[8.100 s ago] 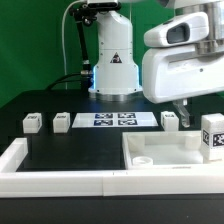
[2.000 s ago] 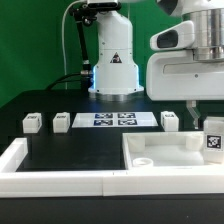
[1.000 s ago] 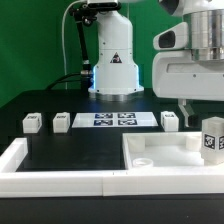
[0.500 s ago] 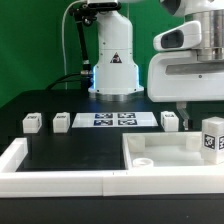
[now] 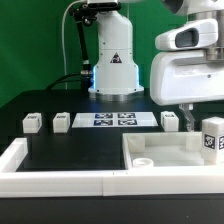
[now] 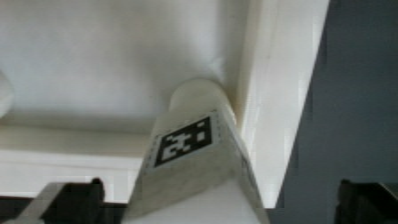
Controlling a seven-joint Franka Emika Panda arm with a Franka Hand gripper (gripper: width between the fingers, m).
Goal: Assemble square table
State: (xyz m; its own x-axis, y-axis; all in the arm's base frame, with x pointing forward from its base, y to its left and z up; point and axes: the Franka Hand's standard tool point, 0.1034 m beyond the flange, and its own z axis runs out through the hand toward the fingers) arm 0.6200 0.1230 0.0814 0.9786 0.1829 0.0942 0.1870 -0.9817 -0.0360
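Slab, one, white, round-socketed, is lying at the exterior view's right. Four tagged legs: three lying behind, one upright at its right end. My fingers are hanging apart, gripping nothing.

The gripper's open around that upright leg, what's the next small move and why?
Probably close the gripper on the leg. Its jaws stand open either side of the leg, not pinching it, and the leg stands upright on the square table slab; a sideways move could tip it.
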